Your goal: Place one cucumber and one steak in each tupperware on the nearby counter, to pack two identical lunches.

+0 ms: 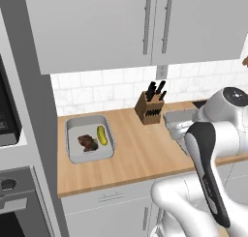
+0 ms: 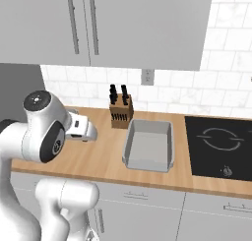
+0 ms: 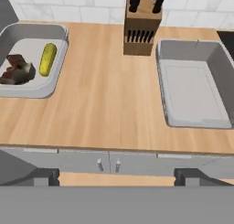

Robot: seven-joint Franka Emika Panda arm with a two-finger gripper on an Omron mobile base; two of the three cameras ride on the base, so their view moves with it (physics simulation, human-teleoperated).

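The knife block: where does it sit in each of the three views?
Left base view: knife block right of centre, at the counter's back edge.
Right base view: left of centre, behind the empty tupperware.
Hand view: top centre, between the two trays.
Shared landmark: the empty tupperware beside it.

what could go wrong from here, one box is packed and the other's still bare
1. The right tupperware holds nothing, and no second cucumber or steak lies on the counter, so the lunches may end up unequal.
2. The open gripper holds nothing; reaching into the left tupperware could unpack its yellow-green cucumber and dark steak.
3. The knife block stands between the trays and could be knocked.
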